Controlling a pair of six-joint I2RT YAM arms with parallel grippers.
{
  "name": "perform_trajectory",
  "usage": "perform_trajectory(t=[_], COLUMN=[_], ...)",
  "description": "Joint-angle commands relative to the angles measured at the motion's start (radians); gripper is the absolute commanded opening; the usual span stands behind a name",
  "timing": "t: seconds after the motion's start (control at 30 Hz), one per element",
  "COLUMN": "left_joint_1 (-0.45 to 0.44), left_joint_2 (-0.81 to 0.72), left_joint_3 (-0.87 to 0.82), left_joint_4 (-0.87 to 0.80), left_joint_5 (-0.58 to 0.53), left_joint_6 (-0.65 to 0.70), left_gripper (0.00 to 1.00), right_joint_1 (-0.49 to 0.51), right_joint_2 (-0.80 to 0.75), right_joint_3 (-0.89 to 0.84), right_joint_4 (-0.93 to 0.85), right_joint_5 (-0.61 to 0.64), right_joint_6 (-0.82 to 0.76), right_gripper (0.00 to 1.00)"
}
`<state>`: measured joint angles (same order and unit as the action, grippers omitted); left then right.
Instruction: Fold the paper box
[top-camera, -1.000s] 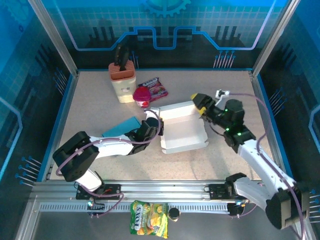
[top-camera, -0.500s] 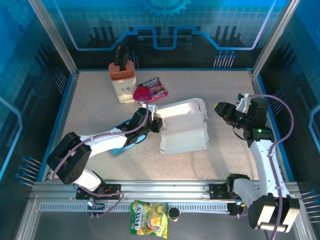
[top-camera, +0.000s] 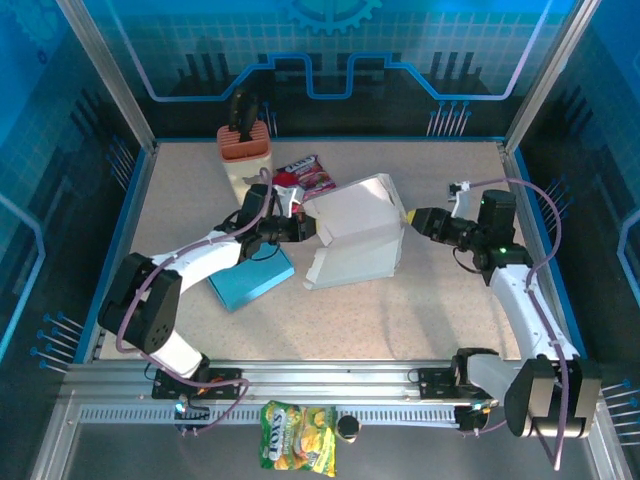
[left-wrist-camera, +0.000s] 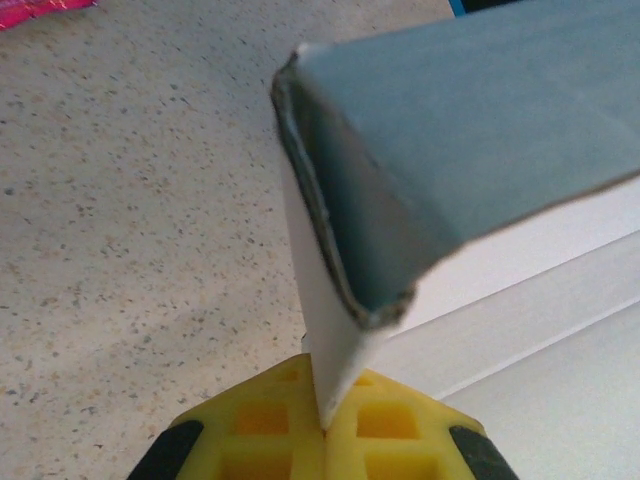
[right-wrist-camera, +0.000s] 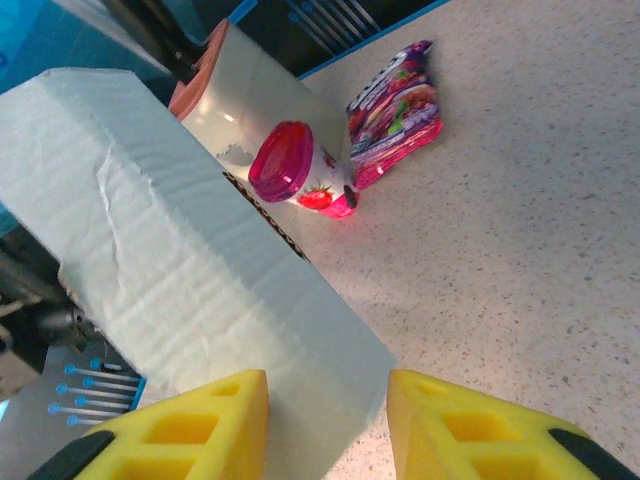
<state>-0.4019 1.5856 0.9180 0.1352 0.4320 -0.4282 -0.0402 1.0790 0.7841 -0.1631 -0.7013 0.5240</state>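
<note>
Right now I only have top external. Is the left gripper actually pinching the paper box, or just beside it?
Observer: Pinching. The left wrist view has the left gripper shut on a thin white edge of the paper box.
Operator: And the right one?
Observer: In the right wrist view the right gripper straddles a box corner with its jaws apart. The table shows between the box and one finger.
Operator: Anything beyond the box there?
Observer: A pink-lidded cup and a snack packet, both apart from the fingers.
</note>
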Motion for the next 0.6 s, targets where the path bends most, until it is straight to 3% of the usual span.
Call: perform_trajectory(t=[0.0, 0.57], left_joint_1=[0.013, 0.025], left_joint_2=[0.011, -0.007], left_joint_3=[0.041, 0.062], left_joint_4=[-0.066, -0.140], left_joint_5=[0.111, 0.140], left_joint_6=[0.059, 0.113], left_gripper=[0.00, 0.00], right_joint_1=[0.026, 0.129], right_joint_2=[0.006, 0.085], right_joint_3=[0.039, 0.151], right_joint_4=[0.049, -0.015], right_joint_5=[-0.028, 0.025], right_joint_6=[-0.046, -0.161], right_gripper=[0.37, 0.40])
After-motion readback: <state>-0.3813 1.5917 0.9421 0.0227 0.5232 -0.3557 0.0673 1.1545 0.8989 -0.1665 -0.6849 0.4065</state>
